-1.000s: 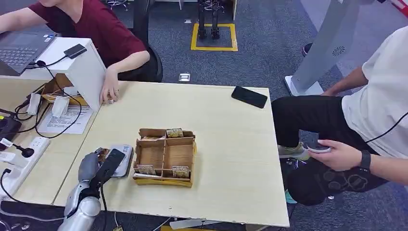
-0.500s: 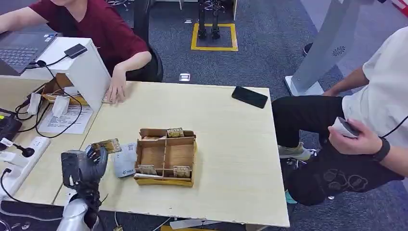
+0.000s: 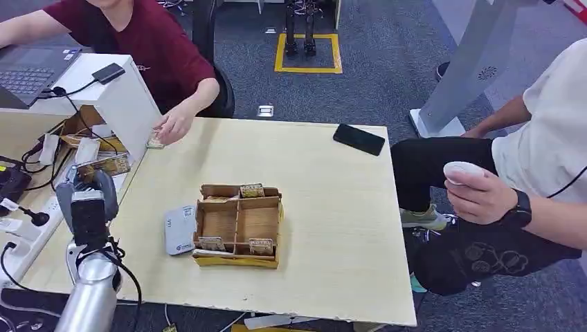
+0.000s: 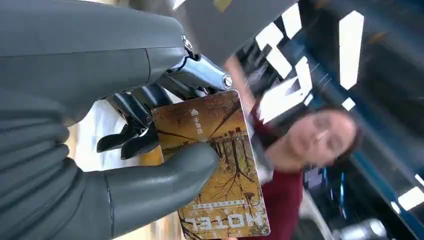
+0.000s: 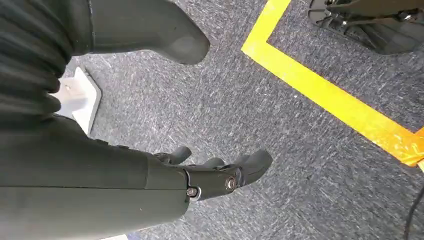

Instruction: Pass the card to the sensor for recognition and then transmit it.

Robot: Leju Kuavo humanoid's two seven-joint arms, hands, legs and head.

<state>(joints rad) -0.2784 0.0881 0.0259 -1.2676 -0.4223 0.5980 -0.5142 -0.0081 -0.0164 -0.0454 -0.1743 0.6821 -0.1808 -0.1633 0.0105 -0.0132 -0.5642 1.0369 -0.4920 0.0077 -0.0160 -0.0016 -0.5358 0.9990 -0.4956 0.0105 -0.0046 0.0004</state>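
Observation:
My left hand (image 3: 86, 199) is raised above the table's left edge and pinches a golden hotel card (image 3: 105, 166) between thumb and fingers. In the left wrist view the thumb presses on the card (image 4: 220, 170), which carries a tree picture and the word MOTEL; the left hand (image 4: 100, 150) wraps around its near side. The white sensor pad (image 3: 180, 229) lies flat on the table, to the right of that hand and beside the wooden box (image 3: 239, 225). My right hand (image 5: 210, 175) hangs over grey carpet, fingers apart, holding nothing.
A person in maroon reaches a hand (image 3: 173, 126) over another card (image 3: 155, 143) at the far left. A white stand (image 3: 124, 104), cables and a power strip (image 3: 31, 225) crowd the left. A black phone (image 3: 358, 139) lies far right. A seated person holds a white object (image 3: 462, 170).
My left hand lifted the card off the sensor pad and carried it left and further away. The maroon-sleeved person's hand rose off the table. The seated person raised the white object.

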